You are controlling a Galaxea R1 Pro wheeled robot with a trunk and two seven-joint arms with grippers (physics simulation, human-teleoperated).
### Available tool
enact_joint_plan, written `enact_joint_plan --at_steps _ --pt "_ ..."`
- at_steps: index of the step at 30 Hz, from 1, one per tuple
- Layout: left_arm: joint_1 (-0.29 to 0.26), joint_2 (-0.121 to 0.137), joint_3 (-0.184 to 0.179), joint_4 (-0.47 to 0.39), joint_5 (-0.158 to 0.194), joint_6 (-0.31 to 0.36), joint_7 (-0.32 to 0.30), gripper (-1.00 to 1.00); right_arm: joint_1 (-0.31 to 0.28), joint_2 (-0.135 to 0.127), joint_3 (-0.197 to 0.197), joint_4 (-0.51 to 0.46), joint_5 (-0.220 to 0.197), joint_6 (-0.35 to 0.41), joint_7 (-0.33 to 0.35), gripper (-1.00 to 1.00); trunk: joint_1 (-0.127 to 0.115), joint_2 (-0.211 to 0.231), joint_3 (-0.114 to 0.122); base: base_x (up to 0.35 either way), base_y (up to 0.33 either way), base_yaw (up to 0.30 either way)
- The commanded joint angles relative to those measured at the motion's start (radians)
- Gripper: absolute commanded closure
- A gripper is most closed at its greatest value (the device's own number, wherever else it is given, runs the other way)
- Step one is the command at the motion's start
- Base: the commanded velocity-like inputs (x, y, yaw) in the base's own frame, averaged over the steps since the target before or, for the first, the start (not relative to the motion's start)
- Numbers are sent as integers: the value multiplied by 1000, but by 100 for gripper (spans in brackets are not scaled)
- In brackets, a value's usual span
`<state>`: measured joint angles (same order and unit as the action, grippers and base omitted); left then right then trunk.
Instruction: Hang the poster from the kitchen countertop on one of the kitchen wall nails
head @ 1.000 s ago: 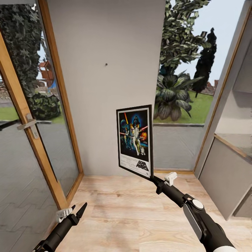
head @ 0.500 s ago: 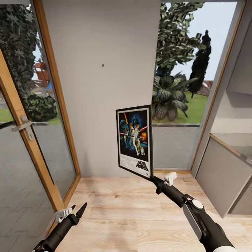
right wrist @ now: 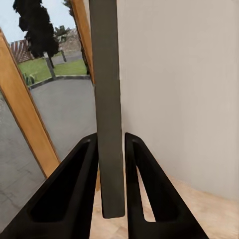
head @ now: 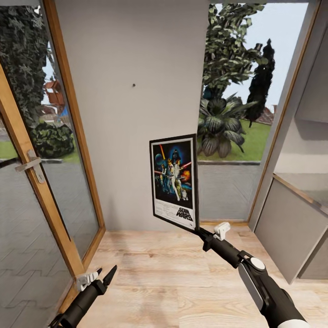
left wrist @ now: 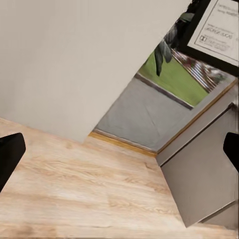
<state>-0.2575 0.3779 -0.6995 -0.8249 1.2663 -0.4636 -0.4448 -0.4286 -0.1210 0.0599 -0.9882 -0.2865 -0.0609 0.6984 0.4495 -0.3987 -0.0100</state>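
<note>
- Wall (head: 136,136): the pale grey panel between the glazed door on the left and the window on the right faces the robot. Against the view of one second ago the whole scene has slid left, so the camera (not the room) has turned; over the last half second it has barely shifted. This suggests the approach is settling and the hanging step is next.
- Poster (head: 174,181): held upright in front of the wall, right of centre and well below the nail. It now sits slightly higher than half a second ago, which reads as the start of a lift. It has left the countertop (that step is done).
- Right gripper (head: 199,233): its two fingers are clenched on the poster's lower right corner. In the right wrist view the frame appears edge-on as a dark strip (right wrist: 109,109) running straight up between the two black fingers (right wrist: 74,189), both pressed to its sides, with its lower end seated deep between them.
- Left gripper (head: 98,278): low at the near left over the wood floor (head: 150,273), fingers spread and carrying nothing; it has dropped slightly.
- Wall nail (head: 133,85): a small dark dot high on the wall, up and to the left of the poster; judged, the poster must travel up and leftward to reach it.
</note>
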Motion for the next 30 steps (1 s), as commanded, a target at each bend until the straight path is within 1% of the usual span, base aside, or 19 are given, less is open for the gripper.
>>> enact_joint_plan --at_steps 1,4,5,7,9,10,14,15,18,19,23,24,27,28,29,30 --pt "-2 -3 -6 6 11 -5 -3 -100 -1 -1 3 -6 -5 1 2 100 0 -1 -1 0 0 0" --pt "-2 -10 -8 39 11 -5 -5 -100 -1 0 8 -21 -4 9 3 100 0 -1 -1 0 0 0" --pt "-2 -16 -9 70 11 -6 -6 -100 -1 0 16 -29 -4 13 3 100 0 -1 -1 0 0 0" --pt "-2 -22 -10 106 11 -7 -8 -100 -4 0 24 -44 -4 20 4 100 0 -1 -1 0 0 0" --pt "-2 -28 -10 144 10 -8 -9 -100 -7 0 29 -68 -4 45 5 100 0 -1 -1 0 0 0" --pt "-2 -35 -11 185 10 -8 -10 -100 -9 0 32 -98 -4 93 5 100 0 -1 -1 0 0 0" --pt "-2 -62 -11 275 10 -8 -10 -100 -13 0 36 -168 -5 206 7 100 0 -1 -1 0 0 0" --pt "-2 -81 -11 327 10 -7 -11 -100 -18 0 37 -202 -5 247 11 100 0 -1 -1 0 0 0" --pt "-2 -109 -10 409 9 -8 -12 -100 -42 0 37 -239 -6 287 19 100 0 -1 -1 0 0 0" --pt "-2 -123 -10 458 9 -8 -13 -100 -66 0 37 -253 -8 305 27 100 0 -1 -1 0 0 0" --pt "-2 -137 -8 528 9 -9 -26 -100 -119 0 38 -268 -12 370 48 100 0 -1 -1 0 0 0" --pt "-2 -140 -7 566 10 -9 -50 -100 -144 0 38 -272 -12 416 63 100 0 -1 -1 0 0 0" --pt "-2 -143 -8 631 10 -9 -120 -100 -186 0 37 -276 -13 474 94 100 0 -1 -1 0 0 0" --pt "-2 -144 -7 669 10 -9 -181 -100 -215 1 37 -277 -14 499 115 100 0 -1 -1 0 0 0" --pt "-2 -145 -7 685 11 -9 -211 -100 -229 1 37 -277 -14 509 125 100 0 -1 -1 0 0 0" --pt "-2 -151 -6 735 11 -10 -297 -100 -287 1 37 -277 -21 535 149 100 0 -1 -1 0 0 0"
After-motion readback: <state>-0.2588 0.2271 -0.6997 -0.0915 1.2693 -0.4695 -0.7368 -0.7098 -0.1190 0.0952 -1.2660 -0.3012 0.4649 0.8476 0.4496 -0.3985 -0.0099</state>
